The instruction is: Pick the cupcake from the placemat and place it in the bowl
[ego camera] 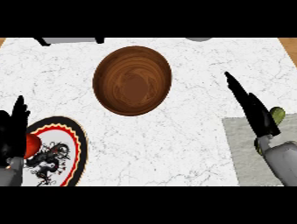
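Two black hands of mine show at the lower edge of the white marbled counter (176, 131). My right hand (254, 109) stretches up and to the left from its grey forearm (290, 164), fingers straight and pressed together in a narrow blade, holding nothing; it lies over the pale grey rectangular cloth placemat (241, 140). Just beside its fingers, a small green-yellow lump, which I take for the cupcake (279, 114), peeks out near the placemat's upper edge; most of it is hidden behind my hand, so I cannot tell its shape. My left hand (9, 131) rests at the left edge, fingers up and relaxed, over the rim of a round plate (73, 148) with a red and black border and a dark dragon figure; a red round thing (32, 145) sits on it against my fingers. Well above, near the middle, stands the round dark brown wooden bowl (132, 81), its grain ringed
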